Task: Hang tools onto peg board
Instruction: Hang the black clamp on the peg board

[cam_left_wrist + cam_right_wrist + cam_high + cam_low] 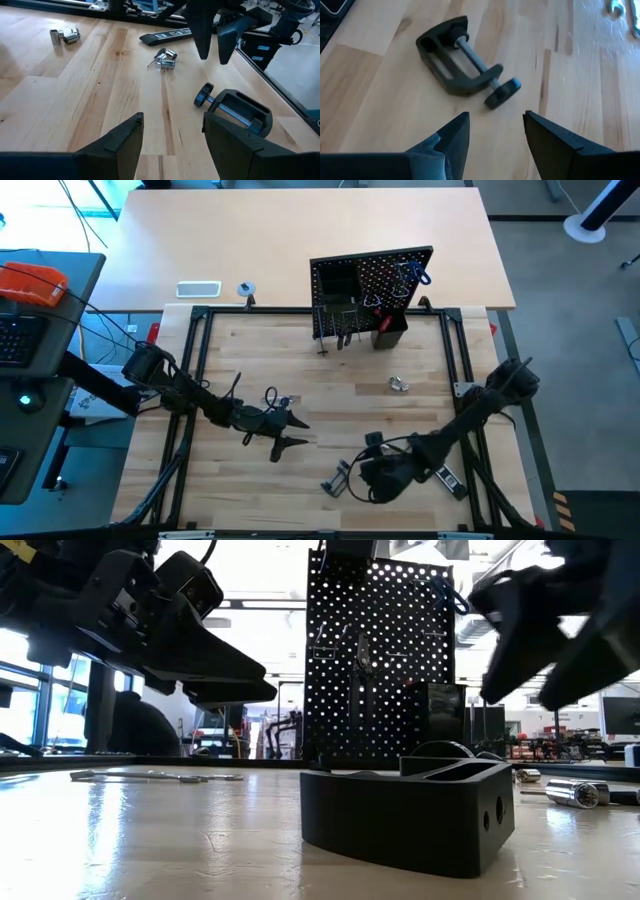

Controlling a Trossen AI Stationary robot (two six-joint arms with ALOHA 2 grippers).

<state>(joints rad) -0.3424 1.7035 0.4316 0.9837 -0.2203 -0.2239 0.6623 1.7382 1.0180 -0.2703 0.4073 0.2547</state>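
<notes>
The light wooden table is framed by black metal rails, and a paler tabletop continues behind it. In the low view the room beyond shows large bright windows and shelves with equipment.

The upright black perforated peg board stands at the far edge of the wooden table. Several tools hang on its front, a blue-handled one near its upper right corner, and a small black bin sits low on it with a red-handled tool inside.

In front of the peg board, near the table's front edge, lies the black C-shaped clamp with its metal screw and round knob. Small silver sockets lie between the clamp and the peg board. A black striped bar lies right of the clamp.

The left gripper hangs left of the clamp, fingers apart and holding nothing. The right gripper hovers just over the clamp, fingers also apart, empty.
</notes>
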